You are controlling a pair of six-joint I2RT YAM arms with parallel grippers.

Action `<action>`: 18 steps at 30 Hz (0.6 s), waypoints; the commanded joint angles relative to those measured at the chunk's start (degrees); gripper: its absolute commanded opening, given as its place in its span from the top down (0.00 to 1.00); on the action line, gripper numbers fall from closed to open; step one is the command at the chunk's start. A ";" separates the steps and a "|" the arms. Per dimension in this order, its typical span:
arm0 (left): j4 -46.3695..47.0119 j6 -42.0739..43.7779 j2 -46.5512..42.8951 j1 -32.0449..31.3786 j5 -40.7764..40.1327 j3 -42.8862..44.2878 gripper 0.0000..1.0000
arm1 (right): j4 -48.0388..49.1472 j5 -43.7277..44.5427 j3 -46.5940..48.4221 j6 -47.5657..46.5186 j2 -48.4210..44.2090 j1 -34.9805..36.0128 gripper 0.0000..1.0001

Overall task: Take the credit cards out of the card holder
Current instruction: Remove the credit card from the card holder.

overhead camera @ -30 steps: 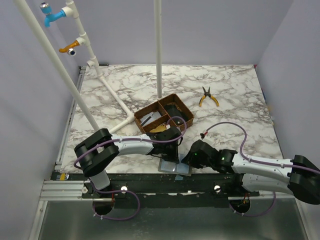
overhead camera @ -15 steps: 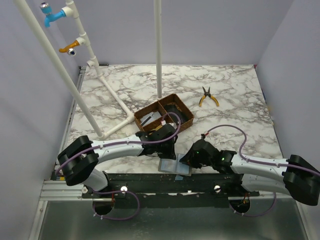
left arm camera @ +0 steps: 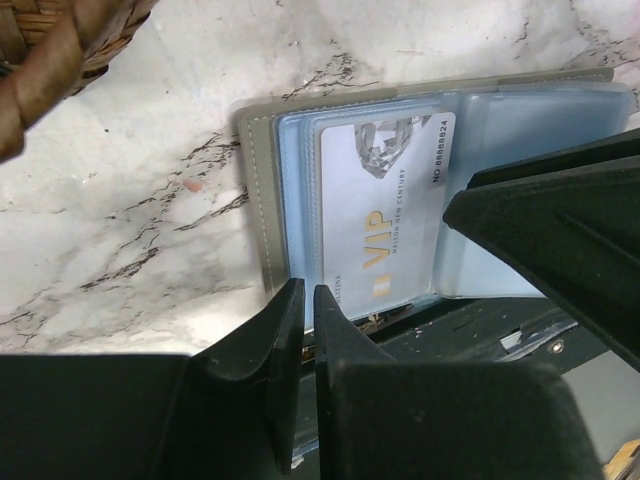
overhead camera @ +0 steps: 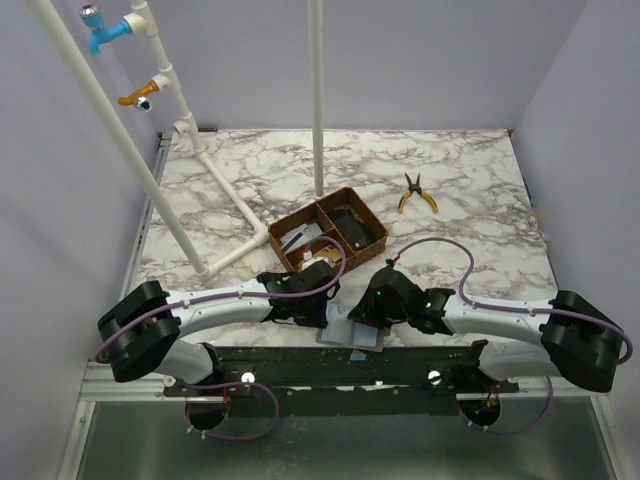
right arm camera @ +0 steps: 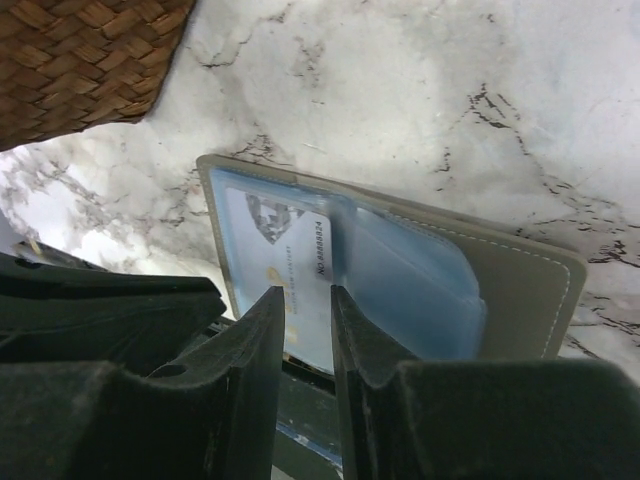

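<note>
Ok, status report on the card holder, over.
Left claw nearly shut at card holder's near edge. Right claw slightly open over the credit card. Holder open, card in its sleeve. Nothing blocking; tray off to the side.

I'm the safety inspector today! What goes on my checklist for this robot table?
Surface: white marble table with grey veins.
Job's things: card holder lies open at the near edge; a card marked VIP sits in its clear sleeve.
Clutter: brown woven tray behind the card holder, small bits inside; yellow-handled pliers farther back on the right.
Claws: left claw almost closed at the card holder's near edge, grip unclear; right claw slightly open over the sleeve.
Cables: a purple cable loops along each arm.
Surroundings: white pipes with a blue tap and an orange tap; plain walls.
</note>
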 commanded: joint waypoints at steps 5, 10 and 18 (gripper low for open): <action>2.67 1.68 0.81 0.33 -1.16 -1.03 0.89 | 2.99 -1.75 -2.67 0.65 1.41 -0.12 0.70; 5.49 1.79 2.46 0.33 0.07 -1.82 0.89 | 5.52 -2.70 -4.75 1.49 2.32 -0.14 0.70; 8.05 0.64 4.53 0.26 2.48 -3.06 0.90 | 10.27 -2.62 -8.29 1.88 1.97 -0.19 0.71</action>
